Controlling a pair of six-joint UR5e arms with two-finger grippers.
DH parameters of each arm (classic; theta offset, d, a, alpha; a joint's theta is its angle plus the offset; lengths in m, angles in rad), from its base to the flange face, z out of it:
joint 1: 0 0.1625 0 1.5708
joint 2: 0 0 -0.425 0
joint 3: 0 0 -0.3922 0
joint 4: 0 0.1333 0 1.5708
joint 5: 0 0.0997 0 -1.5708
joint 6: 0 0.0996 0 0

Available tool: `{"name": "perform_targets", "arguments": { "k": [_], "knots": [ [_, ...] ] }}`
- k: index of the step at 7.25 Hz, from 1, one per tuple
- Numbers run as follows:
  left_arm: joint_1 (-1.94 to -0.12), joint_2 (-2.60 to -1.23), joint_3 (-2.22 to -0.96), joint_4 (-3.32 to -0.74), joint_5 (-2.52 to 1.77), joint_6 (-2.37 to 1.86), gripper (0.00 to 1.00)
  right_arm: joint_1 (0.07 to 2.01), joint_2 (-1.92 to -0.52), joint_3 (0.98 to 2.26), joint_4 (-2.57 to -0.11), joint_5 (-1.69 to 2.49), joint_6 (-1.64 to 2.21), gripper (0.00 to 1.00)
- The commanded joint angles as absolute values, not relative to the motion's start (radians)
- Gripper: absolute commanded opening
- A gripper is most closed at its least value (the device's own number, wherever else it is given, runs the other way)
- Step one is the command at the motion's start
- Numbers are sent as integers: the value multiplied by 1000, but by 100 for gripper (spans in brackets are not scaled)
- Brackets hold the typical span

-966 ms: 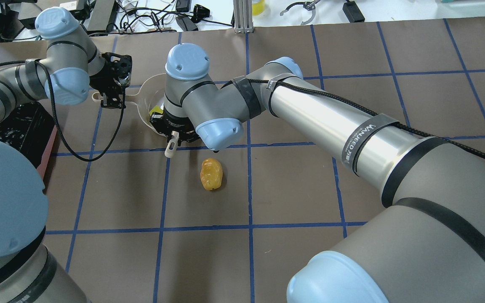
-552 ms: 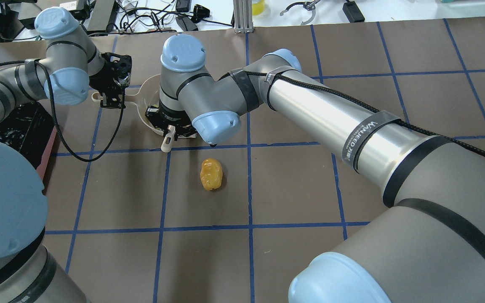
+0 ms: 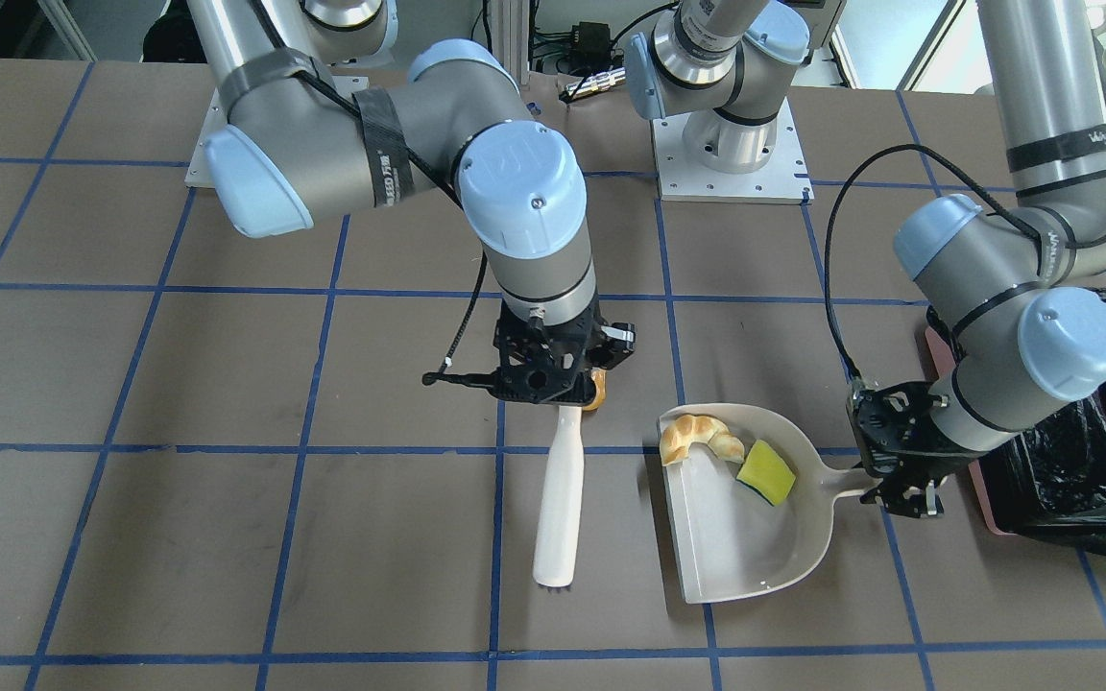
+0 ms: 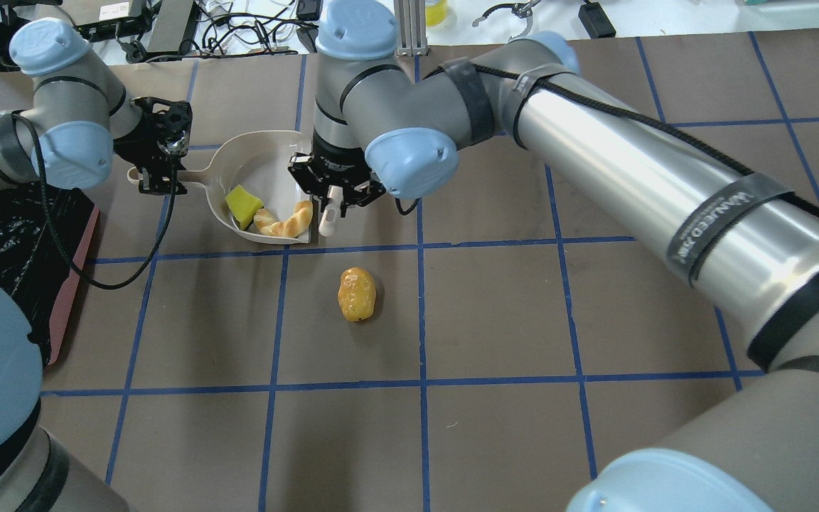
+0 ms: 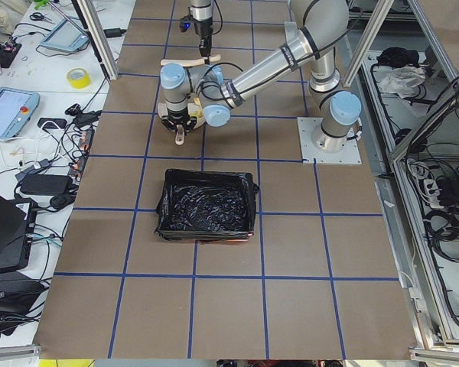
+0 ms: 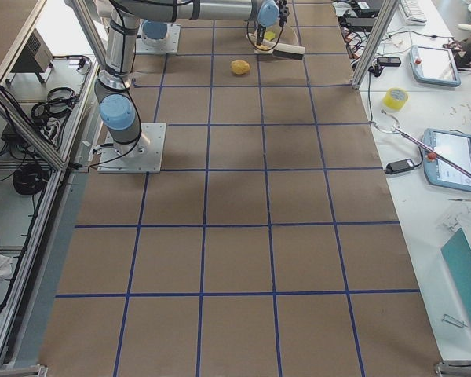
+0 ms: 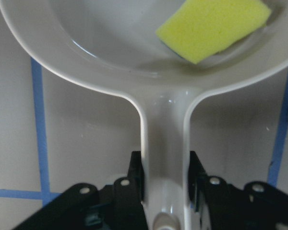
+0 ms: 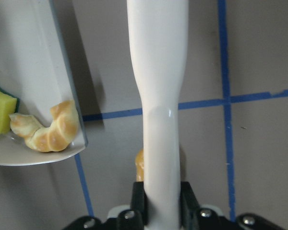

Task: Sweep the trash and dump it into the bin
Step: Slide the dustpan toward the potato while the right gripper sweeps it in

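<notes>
1. The left gripper (image 4: 161,167) is clamped on the dustpan (image 4: 261,165) handle, upper left of the overhead view.
2. The right gripper (image 4: 335,186) is closed on the brush (image 3: 561,499), overhanging the pan's right edge.
3. The croissant (image 4: 284,220) and scrap (image 4: 243,205) lie in the pan. The potato (image 4: 357,294) lies apart at centre, and the bin (image 4: 72,281) is at the left edge.

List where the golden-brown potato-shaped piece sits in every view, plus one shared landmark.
Front-facing: potato-shaped piece, a sliver at centre, by the gripped end of the brush.
Overhead: the piece lies centre-left, below the dustpan.
Exterior left: cannot make it out.
Exterior right: the piece lies top centre.
Left wrist: not in it.
Right wrist: the piece peeks from behind the brush, bottom centre.
Landmark: the dustpan's open mouth.
</notes>
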State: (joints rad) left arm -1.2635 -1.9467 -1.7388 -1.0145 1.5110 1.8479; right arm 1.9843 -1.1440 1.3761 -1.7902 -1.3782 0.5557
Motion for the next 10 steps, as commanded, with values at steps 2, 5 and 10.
{"name": "perform_targets", "arguments": {
  "k": [2,5,10],
  "knots": [
    [-1255,-1691,-2027,-1020,1514,1910,5,1973,-1423,1750,-1782,-1451,488,0],
    [-1235,-1585,-2239,-891,1548,1902,5,2009,-1430,1957,-2073,-1433,544,0],
    [-1230,-1637,-2230,-845,1545,1890,6,2132,-1293,1912,-2227,-1370,664,0]
  ]
}}
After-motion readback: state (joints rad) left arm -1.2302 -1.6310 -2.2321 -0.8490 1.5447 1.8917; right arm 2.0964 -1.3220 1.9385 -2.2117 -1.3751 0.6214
